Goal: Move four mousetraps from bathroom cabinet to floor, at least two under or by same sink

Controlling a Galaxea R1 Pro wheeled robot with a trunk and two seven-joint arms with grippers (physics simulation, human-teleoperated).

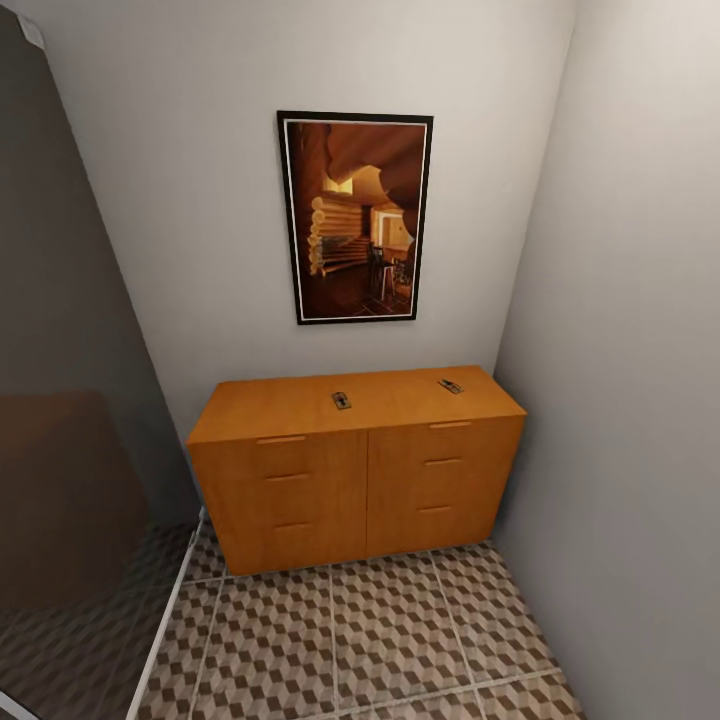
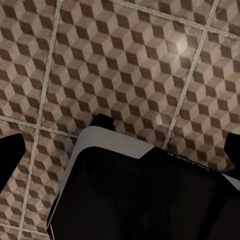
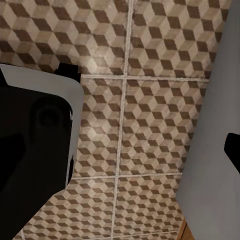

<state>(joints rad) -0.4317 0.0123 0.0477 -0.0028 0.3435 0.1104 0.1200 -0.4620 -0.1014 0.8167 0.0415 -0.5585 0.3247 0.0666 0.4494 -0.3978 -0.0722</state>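
Nearest to me is the floor point(image 1: 400, 640), brown, beige and white cube-pattern tiles with pale grout lines, running from under my base up to the foot of the cabinet. Looking down my left arm, I see those same tiles point(image 2: 125, 65) and the dark, white-edged body of my own base point(image 2: 145, 195) below; the black tips of my left gripper point(image 2: 120, 150) sit at the 2 side edges of that picture, spread wide with nothing between them. Along my right arm I see tiles point(image 3: 145, 125) again, my base point(image 3: 35, 145) on one side and a pale grey wall point(image 3: 215, 125) on the other. Both dark fingertips point(image 3: 233, 146) of my right gripper show at the side edges there, the left one faint against my black base, so I can tell it is spread wide.

At my left, darker tiles lie behind a glass shower panel point(image 1: 70, 400) with a white bottom rail.

Further on stands the cabinet point(image 1: 360, 480), a low orange-brown chest with 6 drawer fronts and slim bar handles, pushed into the corner against the back wall and touching the right wall point(image 1: 640, 350). On its top lie 2 mousetraps, well apart: 1 near the middle point(image 1: 342, 400), 1 toward the right rear point(image 1: 450, 385). Both are small, dark and flat.

Above the cabinet, on the back wall, hangs a black-framed picture point(image 1: 355, 215) of a log interior.
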